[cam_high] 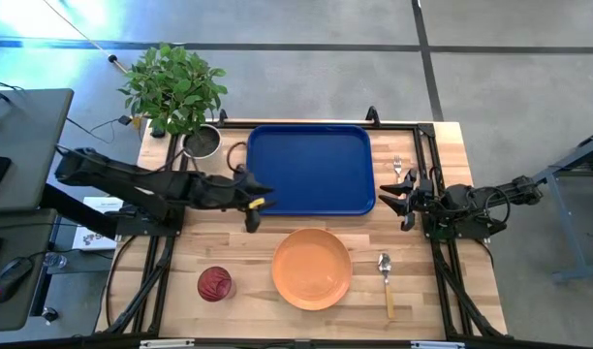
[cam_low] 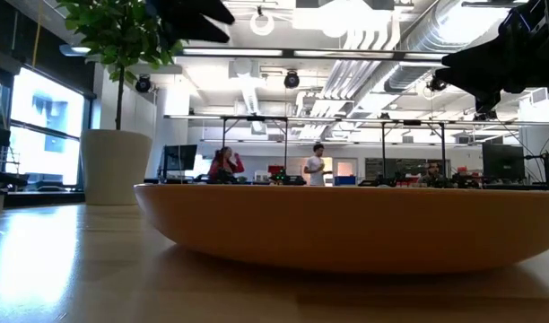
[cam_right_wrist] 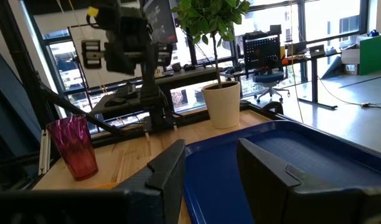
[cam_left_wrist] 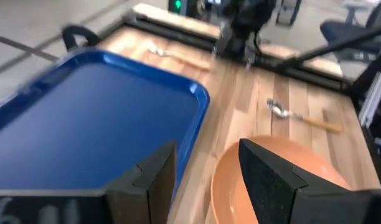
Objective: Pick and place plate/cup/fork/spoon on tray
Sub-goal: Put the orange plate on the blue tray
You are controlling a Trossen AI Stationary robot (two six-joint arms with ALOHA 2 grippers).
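From above, I'm seeing the tray [cam_high: 310,169] lying empty on the worktop [cam_high: 180,271], with plate [cam_high: 311,269], cup [cam_high: 215,284], spoon [cam_high: 387,281] and fork [cam_high: 397,167] around it. Left gripper [cam_high: 254,213] is hovering beside the tray, parted; right gripper [cam_high: 392,197] likewise. Low view: people are standing beyond the plate [cam_low: 346,224].

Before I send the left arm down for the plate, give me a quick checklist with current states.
1. Tray has nothing on it: ok.
2. Plate unobstructed on the table, near the tray's front edge: ok.
3. Left tool open, holding nothing: ok.
4. Left tool over the plate: not ok, it sits by the tray's left front corner.
5. Right tool open, waiting beside the tray's right edge near the fork: ok.
6. Cup and spoon lie apart from the plate: ok.
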